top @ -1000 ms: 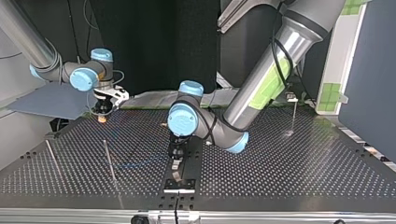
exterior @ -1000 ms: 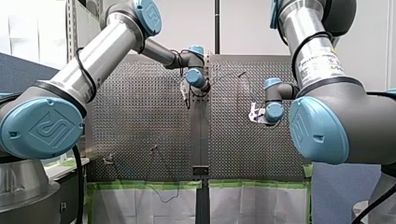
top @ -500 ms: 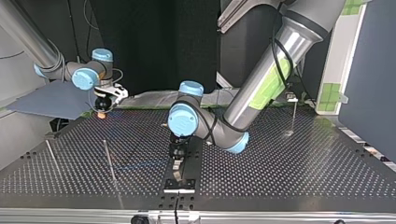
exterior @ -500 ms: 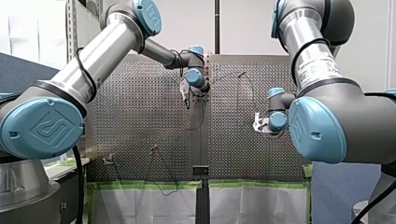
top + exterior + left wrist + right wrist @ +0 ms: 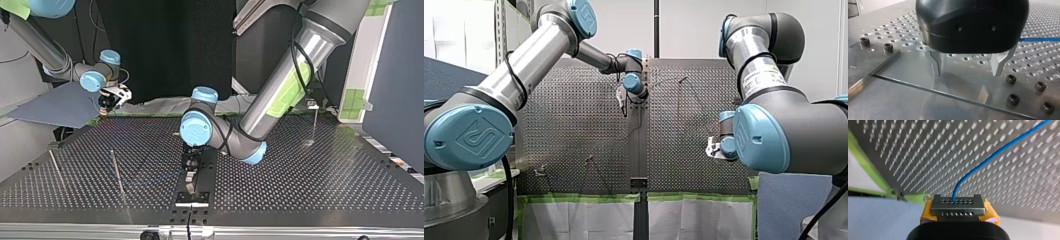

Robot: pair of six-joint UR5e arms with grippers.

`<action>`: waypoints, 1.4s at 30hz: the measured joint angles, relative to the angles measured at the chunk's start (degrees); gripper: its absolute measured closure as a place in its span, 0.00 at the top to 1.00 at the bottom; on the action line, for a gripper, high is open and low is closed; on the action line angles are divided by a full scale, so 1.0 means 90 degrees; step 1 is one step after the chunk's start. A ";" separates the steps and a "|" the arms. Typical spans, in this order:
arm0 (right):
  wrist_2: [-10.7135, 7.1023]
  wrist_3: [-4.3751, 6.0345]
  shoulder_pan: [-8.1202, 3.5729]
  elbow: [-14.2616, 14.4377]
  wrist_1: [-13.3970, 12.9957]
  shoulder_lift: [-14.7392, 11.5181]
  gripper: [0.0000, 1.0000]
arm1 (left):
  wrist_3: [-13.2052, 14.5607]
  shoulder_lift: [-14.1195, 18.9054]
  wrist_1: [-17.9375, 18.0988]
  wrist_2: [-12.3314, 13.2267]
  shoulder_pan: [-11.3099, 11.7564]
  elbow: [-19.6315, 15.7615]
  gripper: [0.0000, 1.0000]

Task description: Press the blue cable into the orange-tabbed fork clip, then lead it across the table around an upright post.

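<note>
In the right wrist view my right gripper (image 5: 958, 207) is shut on a grey metal block with holes, and the blue cable (image 5: 998, 151) runs out from between its yellow pads (image 5: 928, 213) over the perforated table. The top view has this gripper (image 5: 106, 104) at the table's far left edge. My left gripper (image 5: 966, 73) stands open, its metal fingers (image 5: 935, 62) just above a bare plate with nothing between them. The cable (image 5: 1040, 39) lies beyond it. The top view places that gripper (image 5: 190, 175) near the middle. Thin upright posts (image 5: 116, 172) stand nearby. I cannot make out the orange-tabbed clip.
More posts stand at the top view's left (image 5: 56, 167) and far right (image 5: 315, 122). Black screws (image 5: 1013, 98) dot the plate beside my left gripper. A raised bar (image 5: 863, 70) lies to its other side. Green tape (image 5: 870, 165) edges the table under my right gripper.
My right arm has drawn back with the cable, down and to the right in the front view, toward the far left edge in the top view. My left arm has not moved.
</note>
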 joint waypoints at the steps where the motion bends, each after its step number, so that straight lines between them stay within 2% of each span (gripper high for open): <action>1: 0.0027 0.0021 -0.0028 0.0000 -0.0044 0.0049 0.00 | -0.0002 0.0000 -0.0001 0.0000 0.0000 0.0001 0.98; 6: 0.0090 0.0122 -0.0184 -0.0002 -0.0318 0.0334 0.00 | -0.0006 0.0001 -0.0001 0.0001 -0.0001 0.0000 0.98; 12: 0.0148 0.0145 -0.0328 -0.0003 -0.0630 0.0738 0.00 | -0.0007 0.0000 -0.0012 0.0001 -0.0002 0.0000 0.98; 16: 0.0161 0.0148 -0.0367 -0.0002 -0.0725 0.0997 0.00 | -0.0007 0.0000 -0.0019 0.0001 -0.0002 0.0000 0.98; 21: 0.0161 0.0057 -0.0493 -0.0042 -0.0909 0.1287 0.00 | -0.0024 0.0001 -0.0082 0.0001 -0.0022 0.0000 0.98; 25: 0.0143 -0.0008 -0.0578 -0.0082 -0.1039 0.1492 0.00 | -0.0195 0.0002 -0.0287 -0.0056 -0.0052 0.0004 0.98; 32: 0.0135 -0.0034 -0.0606 -0.0102 -0.1076 0.1591 0.00 | -0.0450 0.0007 -0.0699 -0.0333 -0.0087 0.0042 0.98; 42: 0.0124 -0.0062 -0.0610 -0.0107 -0.1069 0.1594 0.00 | -0.0823 0.0008 -0.1280 -0.0328 -0.0083 0.0057 0.98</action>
